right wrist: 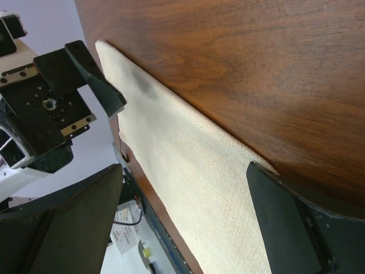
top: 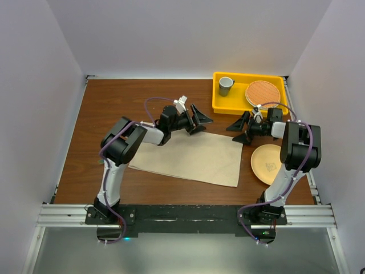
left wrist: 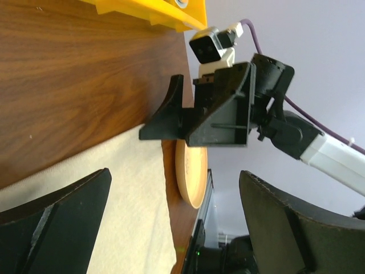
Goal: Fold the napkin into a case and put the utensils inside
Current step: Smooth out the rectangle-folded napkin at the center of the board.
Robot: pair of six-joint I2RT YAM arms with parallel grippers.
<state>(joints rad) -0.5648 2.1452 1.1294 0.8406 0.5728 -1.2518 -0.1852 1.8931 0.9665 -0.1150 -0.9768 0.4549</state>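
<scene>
White walls box in my brown table (top: 114, 103). I judge the job barely begun: the napkin (top: 188, 157) lies flat as a broad rectangle toward the near edge, not yet a narrow case. The left pincer (top: 201, 121) and right pincer (top: 236, 131) hover wide and empty at its far edge. I cannot find the utensils in any view.

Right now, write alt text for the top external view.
A beige napkin lies spread on the table, the left gripper and right gripper, both open, at its far edge. A peach plate sits beside it; a yellow tray behind holds a cup.
</scene>
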